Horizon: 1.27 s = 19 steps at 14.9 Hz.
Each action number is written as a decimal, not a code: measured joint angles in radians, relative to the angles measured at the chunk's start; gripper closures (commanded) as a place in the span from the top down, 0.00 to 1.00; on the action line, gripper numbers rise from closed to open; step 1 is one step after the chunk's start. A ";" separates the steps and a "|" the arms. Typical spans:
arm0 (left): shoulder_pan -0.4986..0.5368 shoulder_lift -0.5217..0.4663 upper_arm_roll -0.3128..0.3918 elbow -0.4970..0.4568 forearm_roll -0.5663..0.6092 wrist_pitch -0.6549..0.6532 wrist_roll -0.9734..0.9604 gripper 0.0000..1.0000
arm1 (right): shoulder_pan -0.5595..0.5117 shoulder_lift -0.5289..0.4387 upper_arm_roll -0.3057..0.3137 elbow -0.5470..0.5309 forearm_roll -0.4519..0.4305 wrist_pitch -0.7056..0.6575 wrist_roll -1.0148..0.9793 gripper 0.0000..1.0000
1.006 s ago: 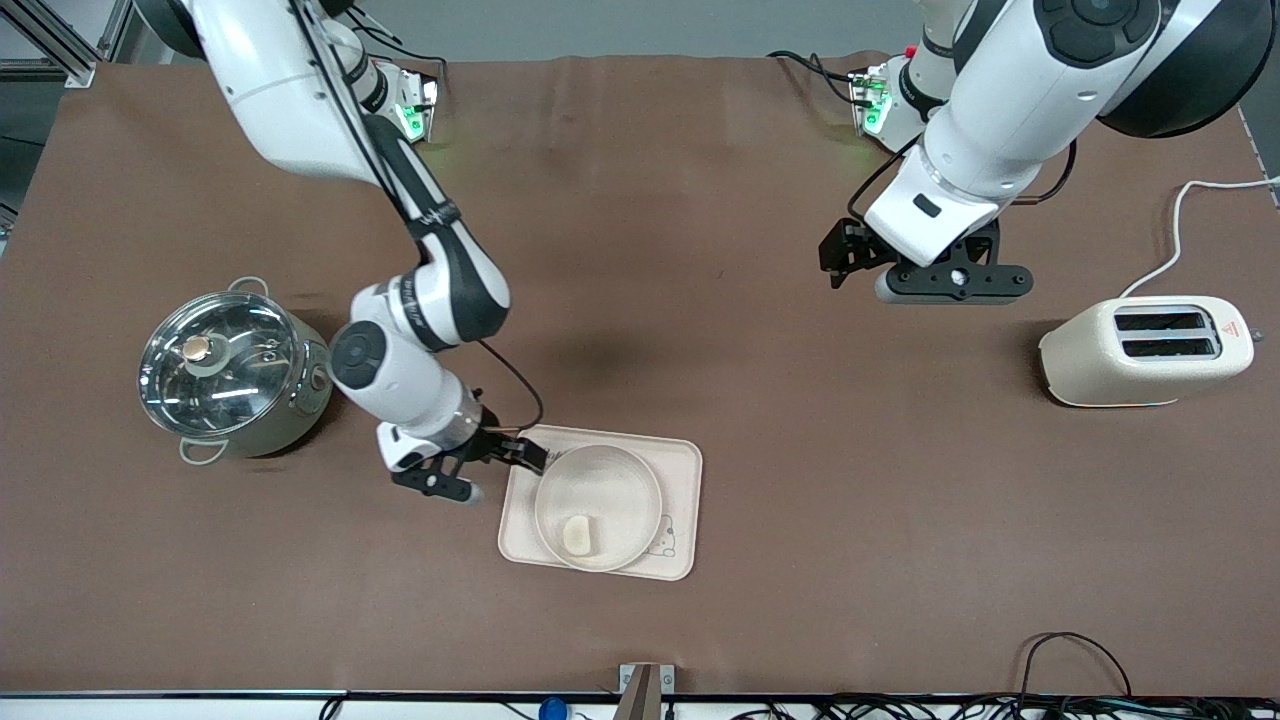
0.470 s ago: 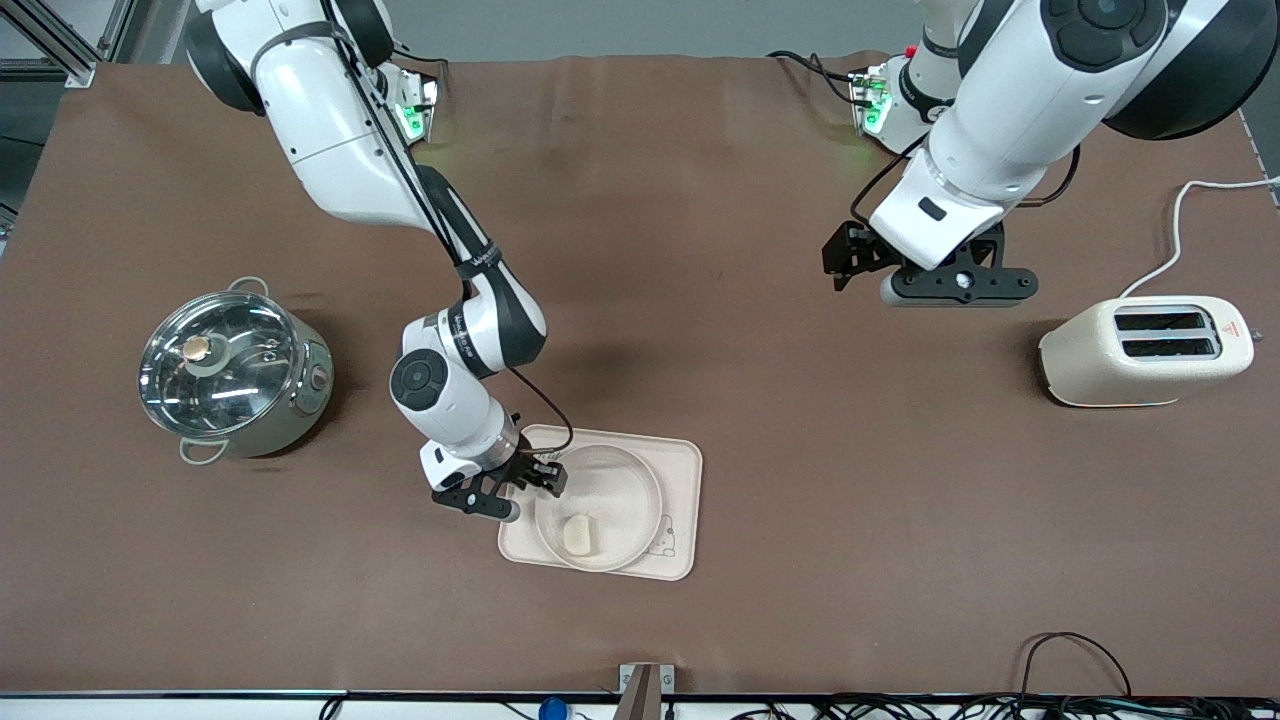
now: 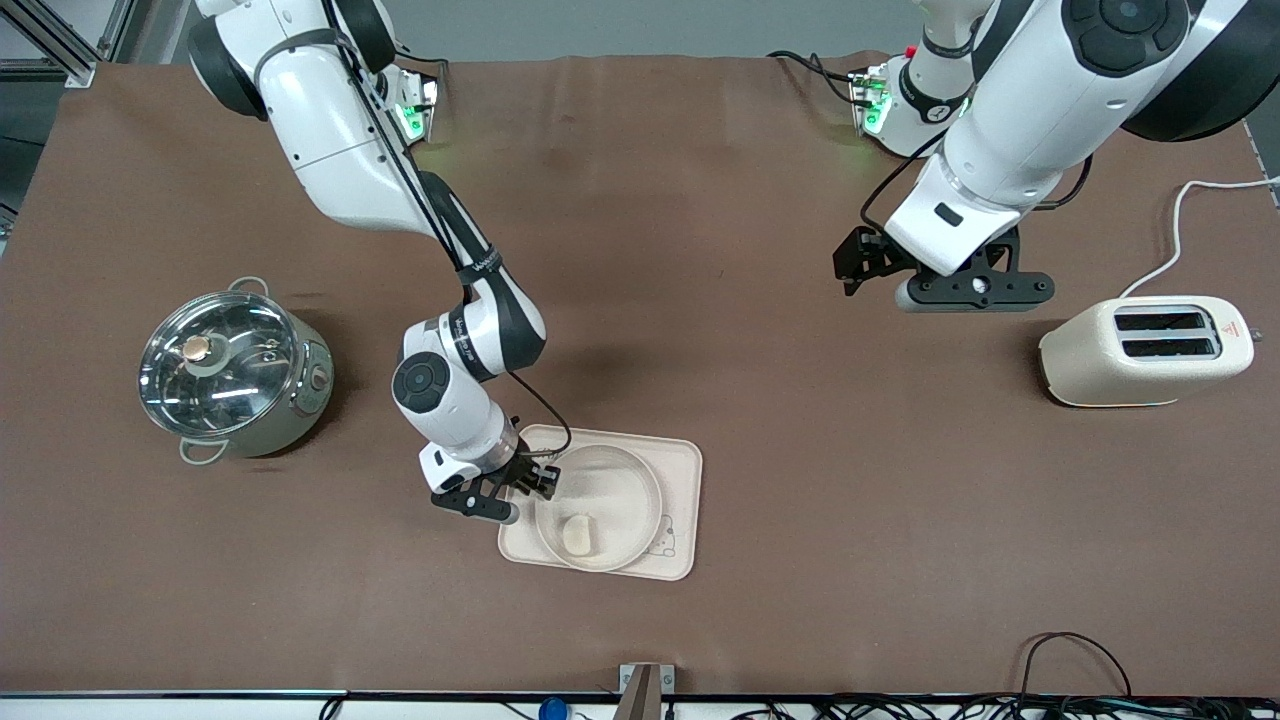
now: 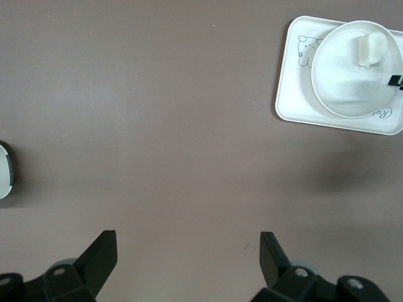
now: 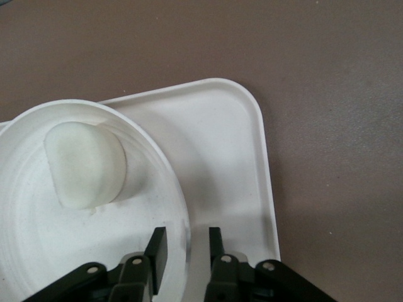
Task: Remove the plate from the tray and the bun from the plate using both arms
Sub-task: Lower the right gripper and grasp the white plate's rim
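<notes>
The right claw straddles the plate rim, fingers narrowly apart, not yet clamped. The plate, with the bun on it, sits on the tray. Next, probably: pinch and lift. The left claw, spread open, waits above bare table, well apart from the tray.

High front camera facing robots, wrist cameras looking down, all sharing the tray.
</notes>
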 measured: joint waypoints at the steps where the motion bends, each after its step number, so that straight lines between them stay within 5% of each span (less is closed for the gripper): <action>1: 0.000 0.000 0.000 0.000 0.000 0.000 0.000 1.00 | 0.000 0.001 0.000 0.000 0.000 0.002 0.000 0.27; 10: 0.000 0.000 0.000 0.000 0.000 0.000 0.000 1.00 | -0.001 0.021 0.000 0.003 0.000 0.046 0.003 0.00; 15: 0.000 0.000 0.000 0.000 0.000 0.000 0.000 1.00 | -0.001 0.008 0.002 0.015 0.000 0.039 0.010 0.00; 19: 0.000 0.000 0.000 0.001 0.000 0.000 0.000 1.00 | 0.014 -0.100 0.012 -0.066 0.000 0.025 0.024 0.00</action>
